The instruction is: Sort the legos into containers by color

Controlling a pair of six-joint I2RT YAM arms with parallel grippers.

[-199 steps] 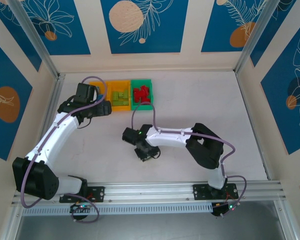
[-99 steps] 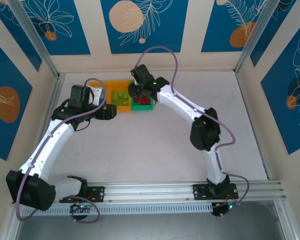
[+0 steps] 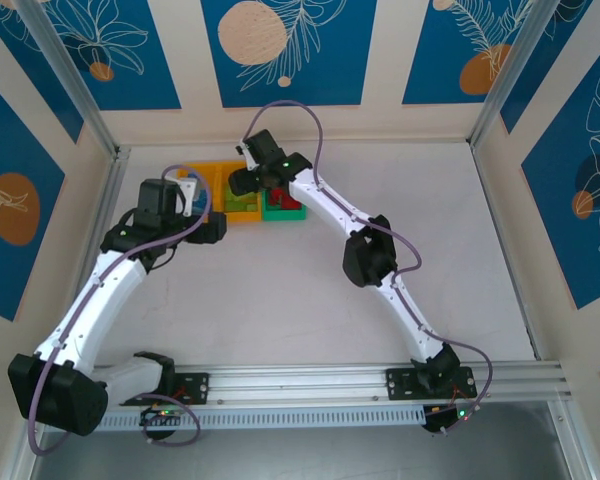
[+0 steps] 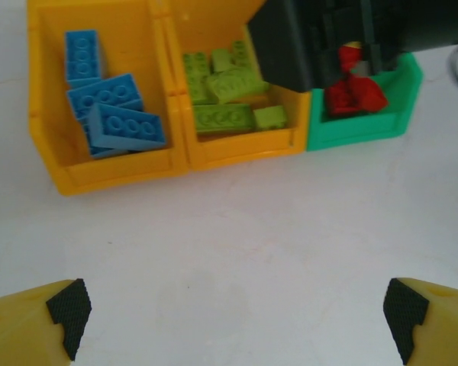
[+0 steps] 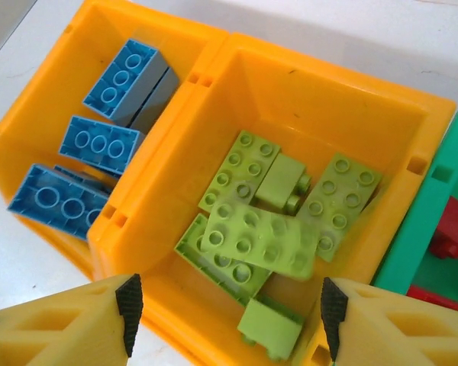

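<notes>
White worktop boxed in by cream walls with blue leaf panels. Right tool at the bottom edge of its wrist view, yellow fingers spread wide with nothing gripped, hanging above the middle container, orange-yellow, at the centre of that frame. Inside it, lime green legos heaped flat and tilted, one small brick against the lower wall. Left of it in the same frame and touching it, the second orange-yellow container, with blue legos lying over one another. At the right edge, a slice of the green container. Its red legos clearer in the upper right of the left wrist view, partly hidden behind the right arm's black wrist. Left tool at the bottom of its own view, fingertips far apart at the two lower corners, empty, over bare worktop just in front of the row. From overhead, all three containers side by side, upper left of centre. Right arm stretched diagonally up to them from the lower right. Left arm bent up along the left side, its tool just below the row's left end.
</notes>
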